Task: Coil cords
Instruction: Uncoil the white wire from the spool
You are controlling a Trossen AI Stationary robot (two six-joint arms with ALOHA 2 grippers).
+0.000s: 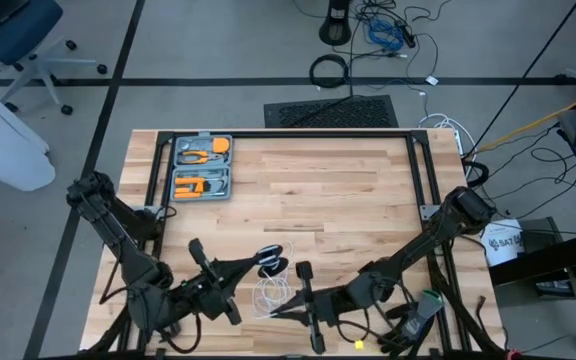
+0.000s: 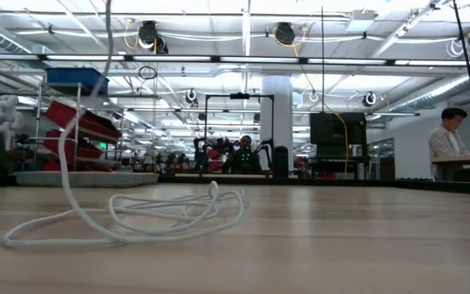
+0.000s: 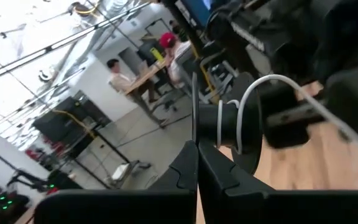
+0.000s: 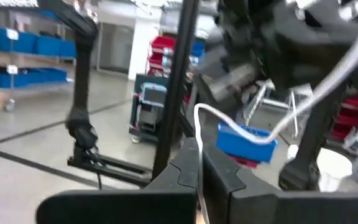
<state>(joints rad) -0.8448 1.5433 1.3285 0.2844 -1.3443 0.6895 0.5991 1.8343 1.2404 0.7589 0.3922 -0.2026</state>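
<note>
A thin white cord lies in loose loops (image 2: pixel 153 212) on the wooden table near its front edge (image 1: pixel 271 293). One strand (image 2: pixel 72 139) rises from the pile out of the top of the low view. The small black-and-silver reel (image 3: pixel 238 124) has a turn of cord around its hub and hangs above the pile. My left gripper (image 1: pixel 255 262) is shut on the reel and points level toward the table's right. My right gripper (image 1: pixel 276 313) is shut on the cord, just on the near side of the pile, pointing left. My left gripper pinches the thin rim of one reel disc (image 3: pixel 194 115) between its two fingertips (image 3: pixel 185 165), coming level. The reel is lifted clear of the table, its axle lying across the fingers, with cord running off it. My right gripper pinches a single strand of the cord (image 4: pixel 197 127) at its fingertips (image 4: pixel 188 163), coming about level from the table's right. From the pinch the cord arcs up and away (image 4: pixel 272 134), slack, toward the other arm.
A grey tool case (image 1: pixel 201 167) with orange tools lies open at the far left of the table. Black frame rails (image 1: pixel 416 170) run along the table's far and side edges. Bare wood spreads across the middle and far right.
</note>
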